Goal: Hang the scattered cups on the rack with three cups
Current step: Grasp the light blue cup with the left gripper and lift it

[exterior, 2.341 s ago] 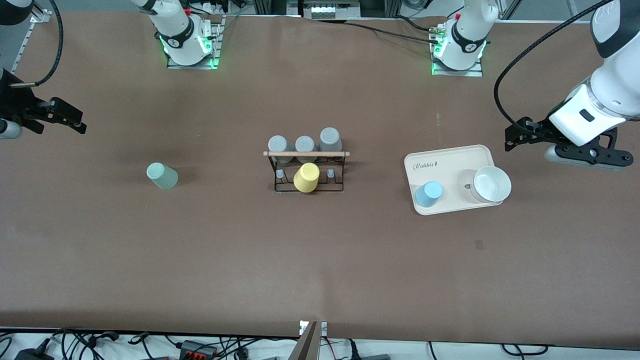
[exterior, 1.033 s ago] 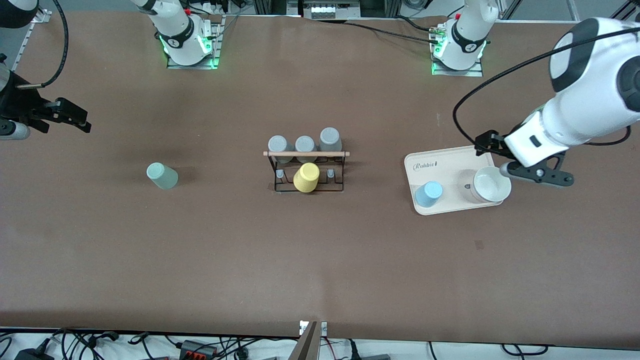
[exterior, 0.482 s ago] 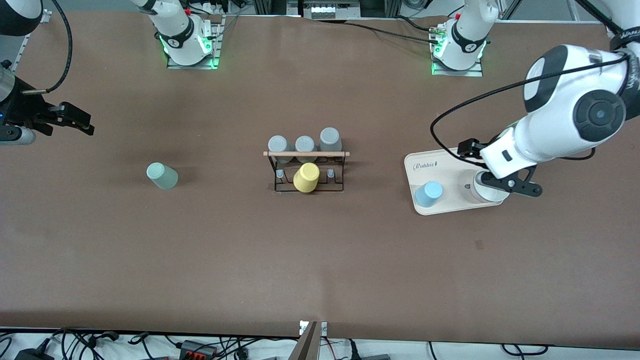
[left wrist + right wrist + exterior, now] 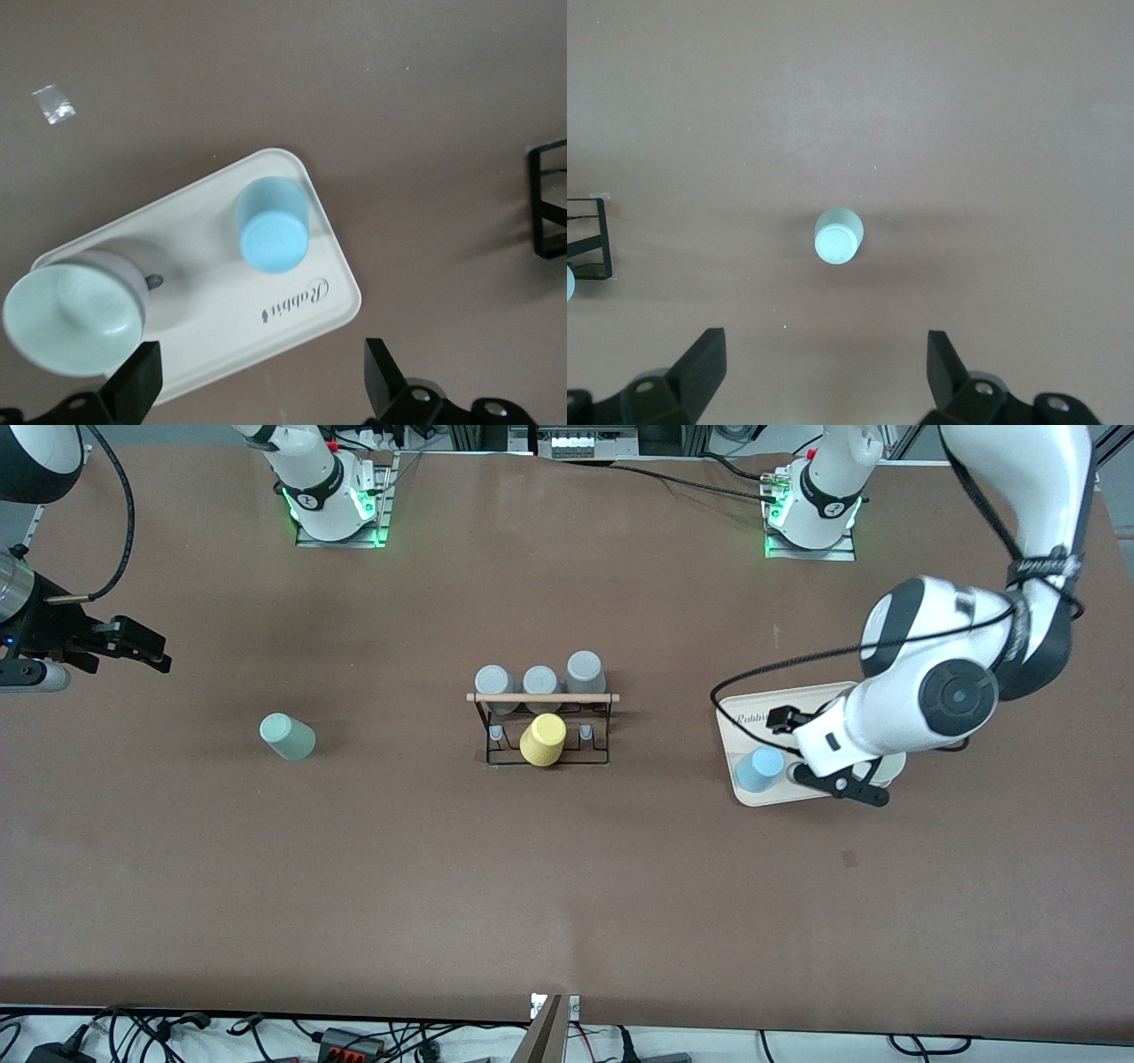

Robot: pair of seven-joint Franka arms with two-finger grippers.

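The left gripper [image 4: 257, 390] is held over the cream tray [image 4: 802, 710] beside the light blue cup [image 4: 759, 769], jaws wide; the right gripper [image 4: 824, 376] is held above the tabletop [image 4: 567, 886], jaws wide.

**Two cups loose, rack waits mid-table**

Blue cup [image 4: 759, 769] sits upside down on the cream tray [image 4: 753, 710]. Mint cup [image 4: 286, 736] stands inverted, alone toward the right arm's end. Black wire rack [image 4: 545, 726], wooden bar on top, sits between them.

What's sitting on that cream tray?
On the cream tray: a light blue cup, upside down, and a white mug. Whatever is beneath them stays hidden.
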